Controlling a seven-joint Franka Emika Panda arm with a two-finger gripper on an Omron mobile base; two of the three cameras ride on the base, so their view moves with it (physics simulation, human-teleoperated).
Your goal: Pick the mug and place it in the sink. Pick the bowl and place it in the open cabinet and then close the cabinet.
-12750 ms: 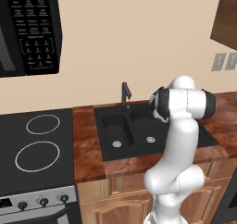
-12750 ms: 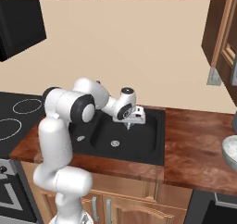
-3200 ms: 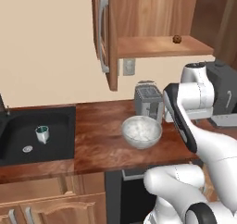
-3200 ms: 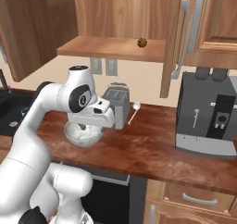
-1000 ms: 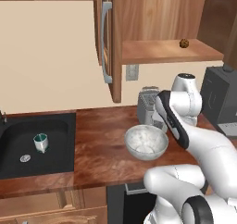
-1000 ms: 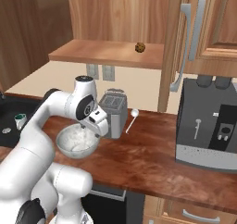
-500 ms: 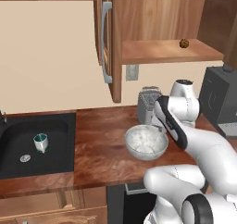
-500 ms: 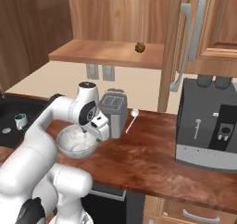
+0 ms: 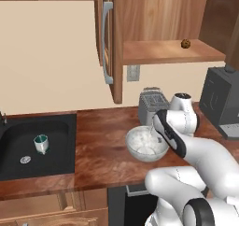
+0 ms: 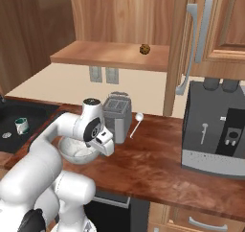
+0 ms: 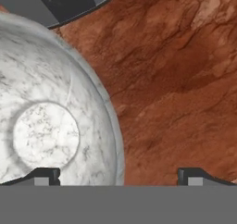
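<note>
Counter: reddish-brown wooden worktop (image 9: 95,150) under wall cabinets, with the arm bent low over it.
Fingers: two dark tips, one (image 11: 44,174) over the bowl's inside, the other over bare wood; they stand wide apart and hold nothing.
Gripper: the gripper (image 11: 118,177) straddles the bowl's right wall, rim running between the tips, contact not yet made as far as can be told.
Bowl: the bowl (image 9: 145,144) sits upright on the counter just in front of the toaster (image 9: 153,104), grey-white and speckled, with a flat round bottom.
Handling: it looks like stone, so probably heavy, stiff and smooth; a pinch on the rim could slip or let it tilt, and a knock could chip it.
Hold: best taken on the wall, one finger inside and one outside, set deep before lifting.
Cabinet: the cabinet (image 9: 158,22) above stands open, its door (image 9: 108,43) swung out; a small brown ball (image 9: 185,44) rests on the shelf.
Mug: the mug (image 9: 41,144) stands upright in the sink (image 9: 14,159), so that half of the job looks done.
Nearby: a spoon (image 10: 135,122) beside the toaster and a coffee machine (image 10: 217,130) further along.
</note>
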